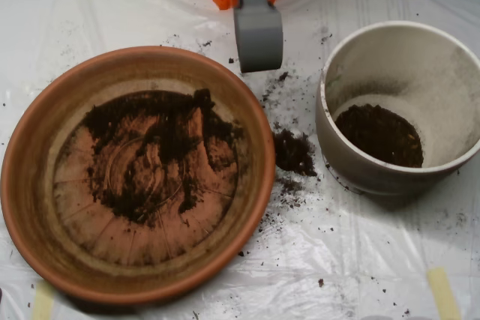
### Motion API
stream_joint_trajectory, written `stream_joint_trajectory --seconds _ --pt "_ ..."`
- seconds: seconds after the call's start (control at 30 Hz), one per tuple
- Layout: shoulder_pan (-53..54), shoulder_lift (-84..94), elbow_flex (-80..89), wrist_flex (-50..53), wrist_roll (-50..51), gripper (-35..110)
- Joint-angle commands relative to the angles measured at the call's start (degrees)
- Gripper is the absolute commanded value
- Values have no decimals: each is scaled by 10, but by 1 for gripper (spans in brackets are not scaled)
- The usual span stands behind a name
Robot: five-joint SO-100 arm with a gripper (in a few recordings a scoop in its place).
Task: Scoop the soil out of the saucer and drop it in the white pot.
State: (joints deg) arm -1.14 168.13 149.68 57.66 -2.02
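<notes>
The terracotta saucer (30,177) fills the left half of the overhead view. Dark soil (154,148) lies in thin smears and small clumps across its base. The white pot (442,95) stands at the right, with a layer of soil (381,134) on its bottom and dusty inner walls. My grey scoop (259,39) hangs at the top centre, above the table between the saucer's far rim and the pot, over neither of them. Its orange mount shows behind it.
A spilled clump of soil (292,151) lies on the plastic sheet (360,260) between saucer and pot, with crumbs scattered around. Tape strips (442,294) hold the sheet at the corners.
</notes>
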Motion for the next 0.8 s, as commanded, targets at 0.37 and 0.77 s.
stream_joint_trajectory --seconds 0.37,0.77 --pt "-138 171 148 -40 -59 0" --pt "-134 237 278 -73 -51 3"
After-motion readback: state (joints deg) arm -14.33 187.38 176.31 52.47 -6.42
